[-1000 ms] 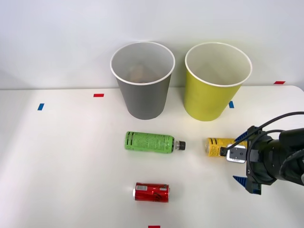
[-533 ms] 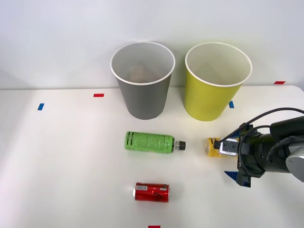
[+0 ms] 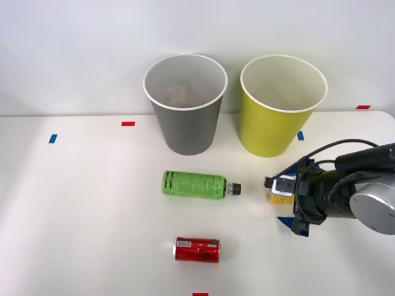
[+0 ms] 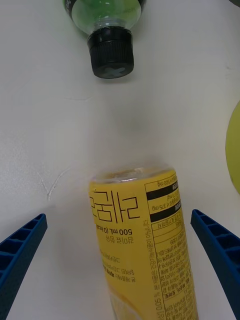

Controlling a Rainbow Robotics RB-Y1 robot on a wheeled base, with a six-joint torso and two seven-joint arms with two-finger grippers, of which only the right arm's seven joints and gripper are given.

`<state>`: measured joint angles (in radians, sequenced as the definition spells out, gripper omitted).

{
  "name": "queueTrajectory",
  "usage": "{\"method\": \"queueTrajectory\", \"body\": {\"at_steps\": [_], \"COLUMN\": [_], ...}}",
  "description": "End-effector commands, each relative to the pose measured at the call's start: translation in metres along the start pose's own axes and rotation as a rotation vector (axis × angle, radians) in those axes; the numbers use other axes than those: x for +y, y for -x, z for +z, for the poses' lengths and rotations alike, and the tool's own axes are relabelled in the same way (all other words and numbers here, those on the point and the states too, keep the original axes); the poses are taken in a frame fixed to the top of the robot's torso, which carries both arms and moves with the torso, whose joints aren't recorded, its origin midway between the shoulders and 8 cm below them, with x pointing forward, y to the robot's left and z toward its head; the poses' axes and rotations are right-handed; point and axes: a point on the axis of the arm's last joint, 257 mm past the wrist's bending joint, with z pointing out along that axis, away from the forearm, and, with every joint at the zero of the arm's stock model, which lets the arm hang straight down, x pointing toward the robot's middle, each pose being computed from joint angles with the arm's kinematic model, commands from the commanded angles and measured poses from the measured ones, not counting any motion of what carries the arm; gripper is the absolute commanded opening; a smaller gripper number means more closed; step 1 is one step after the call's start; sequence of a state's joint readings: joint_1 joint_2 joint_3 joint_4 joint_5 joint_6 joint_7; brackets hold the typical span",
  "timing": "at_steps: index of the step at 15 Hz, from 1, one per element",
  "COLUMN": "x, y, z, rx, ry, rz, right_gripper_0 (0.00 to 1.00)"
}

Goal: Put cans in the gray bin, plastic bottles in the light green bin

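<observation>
The yellow-labelled plastic bottle (image 4: 145, 240) lies on the white table, mostly hidden under my wrist in the front view, with a yellow end (image 3: 273, 197) showing. My right gripper (image 3: 286, 195) (image 4: 119, 217) is open and straddles it, one blue finger (image 4: 21, 252) on each side, not touching. The green-labelled plastic bottle (image 3: 194, 184) lies to the left, its black cap (image 4: 111, 51) pointing at the yellow one. A red can (image 3: 197, 250) lies near the front edge. The gray bin (image 3: 186, 105) and the light green bin (image 3: 282, 106) stand upright at the back.
Small red and blue tape marks (image 3: 128, 123) dot the white table (image 3: 80, 203). The light green bin's wall (image 4: 235, 150) is close beside the gripper. Something brownish lies at the bottom of the gray bin.
My right gripper has moved left along the yellow bottle, from its right end to over most of its body. The bottles, can and bins have not moved.
</observation>
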<state>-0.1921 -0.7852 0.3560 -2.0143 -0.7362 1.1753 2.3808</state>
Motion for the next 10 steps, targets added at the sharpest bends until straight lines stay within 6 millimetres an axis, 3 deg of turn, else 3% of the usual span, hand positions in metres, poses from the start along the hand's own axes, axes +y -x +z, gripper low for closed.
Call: {"method": "queueTrajectory", "body": {"at_steps": [1,10], "x": [-0.004,-0.015], "y": [0.002,-0.005], "z": [0.010,0.020], "rx": [0.003,0.062], "ry": [-0.009,-0.060], "rz": [-0.002,-0.035], "right_gripper_0": [1.00,1.00]}}
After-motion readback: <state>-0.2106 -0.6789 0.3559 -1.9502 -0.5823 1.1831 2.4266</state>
